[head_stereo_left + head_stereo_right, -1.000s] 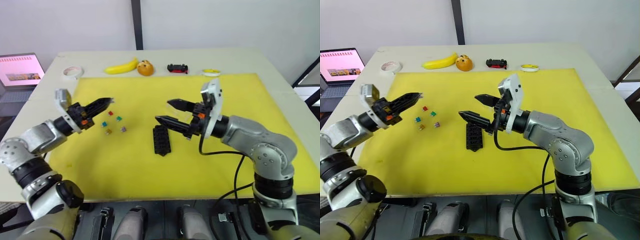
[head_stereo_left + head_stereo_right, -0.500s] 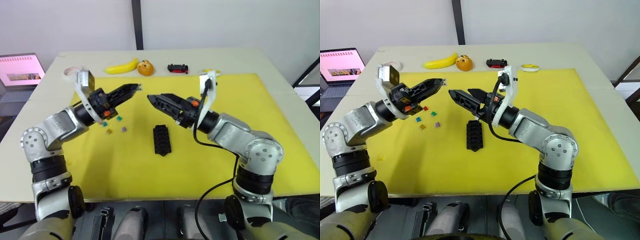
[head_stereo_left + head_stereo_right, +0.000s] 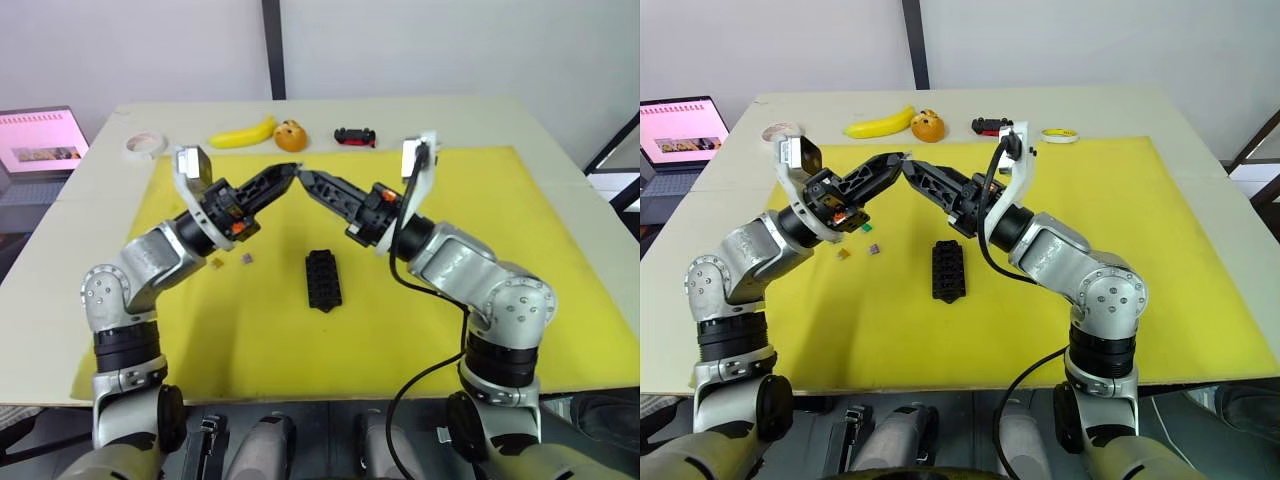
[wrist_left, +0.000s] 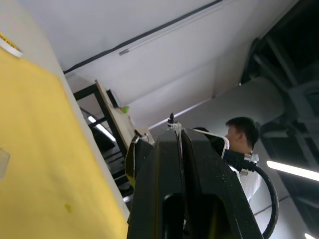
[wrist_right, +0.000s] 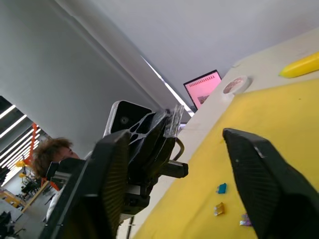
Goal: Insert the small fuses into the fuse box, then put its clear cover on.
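The yellow mat [image 3: 420,320] covered most of the table, and both arms reached in over its far middle. The left gripper [image 3: 285,176] was closed, pinching a thin transparent piece at its tips, apparently a small clear fuse, held in the air. The right gripper [image 3: 312,185] was about half open and empty, its tips just beside the left one's. The fuse box [image 3: 323,278] lay on the mat below them, and its slots looked unfilled. The other fuses [image 3: 843,254] lay loose on the mat to its left, partly hidden by the left arm. This looked like a hand-over. The pinch was narrow and the piece slick, so a release before the right fingers closed could drop it. A misjudged approach could knock it askew. Fitting the cover with the fuses still outside would block the slots. The laptop [image 3: 40,145] showed a pink page, but its writing was too small to read, and no brand could be made out.
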Available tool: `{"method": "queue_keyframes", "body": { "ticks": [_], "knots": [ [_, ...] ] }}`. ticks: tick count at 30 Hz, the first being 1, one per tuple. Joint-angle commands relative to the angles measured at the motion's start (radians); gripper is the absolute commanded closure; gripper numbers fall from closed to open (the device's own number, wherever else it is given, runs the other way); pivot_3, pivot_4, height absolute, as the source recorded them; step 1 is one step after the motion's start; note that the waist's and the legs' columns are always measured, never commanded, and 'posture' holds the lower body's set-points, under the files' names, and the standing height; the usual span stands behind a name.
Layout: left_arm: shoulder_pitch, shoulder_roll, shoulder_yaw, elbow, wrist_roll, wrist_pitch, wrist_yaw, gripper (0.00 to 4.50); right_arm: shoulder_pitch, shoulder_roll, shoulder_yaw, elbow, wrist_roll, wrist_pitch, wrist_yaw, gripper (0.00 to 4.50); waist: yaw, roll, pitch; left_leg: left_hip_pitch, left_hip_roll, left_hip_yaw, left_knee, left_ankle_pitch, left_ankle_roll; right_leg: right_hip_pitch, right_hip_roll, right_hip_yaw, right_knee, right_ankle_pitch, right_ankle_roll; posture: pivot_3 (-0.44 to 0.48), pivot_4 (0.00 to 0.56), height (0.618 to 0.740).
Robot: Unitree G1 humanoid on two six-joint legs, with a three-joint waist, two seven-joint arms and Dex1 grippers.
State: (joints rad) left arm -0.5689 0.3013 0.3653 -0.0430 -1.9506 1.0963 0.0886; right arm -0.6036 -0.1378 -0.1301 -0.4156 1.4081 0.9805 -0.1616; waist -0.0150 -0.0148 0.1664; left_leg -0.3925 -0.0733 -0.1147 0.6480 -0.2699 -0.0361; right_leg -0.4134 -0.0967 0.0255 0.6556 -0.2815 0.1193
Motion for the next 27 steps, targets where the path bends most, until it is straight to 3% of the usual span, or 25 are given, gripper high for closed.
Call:
{"method": "queue_keyframes", "body": {
  "ticks": [1,7,11,27],
  "knots": [
    [-0.005,-0.013,0.004,-0.035,-0.022,-0.027,0.000,4.50,-0.022,-0.002,0.004,-0.017,0.047,-0.039,-0.012,1.18,0.000,0.000,0.000,0.000,0.000,0.000,0.000,0.000,0.000,0.000,0.000,0.000,0.000,0.000,0.000,0.000,0.150,0.740],
    [0.007,-0.024,-0.008,-0.052,-0.022,-0.036,0.003,4.50,-0.019,-0.013,0.019,-0.016,0.065,-0.067,-0.019,1.18,0.000,0.000,0.000,0.000,0.000,0.000,0.000,0.000,0.000,0.000,0.000,0.000,0.000,0.000,0.000,0.000,0.150,0.740],
    [0.023,-0.052,-0.034,-0.104,-0.022,-0.053,0.021,4.50,-0.021,-0.020,0.030,-0.016,0.077,-0.077,-0.027,2.39,0.001,0.000,0.000,0.000,0.000,0.000,0.000,0.000,0.000,0.000,0.000,0.000,0.000,0.000,0.000,0.000,0.150,0.740],
    [0.001,-0.044,-0.023,-0.075,-0.022,-0.065,0.036,4.50,-0.008,-0.059,0.037,-0.039,0.111,-0.129,-0.044,2.39,0.001,0.000,0.000,0.000,0.000,0.000,0.000,-0.001,0.001,0.001,0.001,0.000,-0.001,0.000,0.000,0.000,0.150,0.740]
  ]
}}
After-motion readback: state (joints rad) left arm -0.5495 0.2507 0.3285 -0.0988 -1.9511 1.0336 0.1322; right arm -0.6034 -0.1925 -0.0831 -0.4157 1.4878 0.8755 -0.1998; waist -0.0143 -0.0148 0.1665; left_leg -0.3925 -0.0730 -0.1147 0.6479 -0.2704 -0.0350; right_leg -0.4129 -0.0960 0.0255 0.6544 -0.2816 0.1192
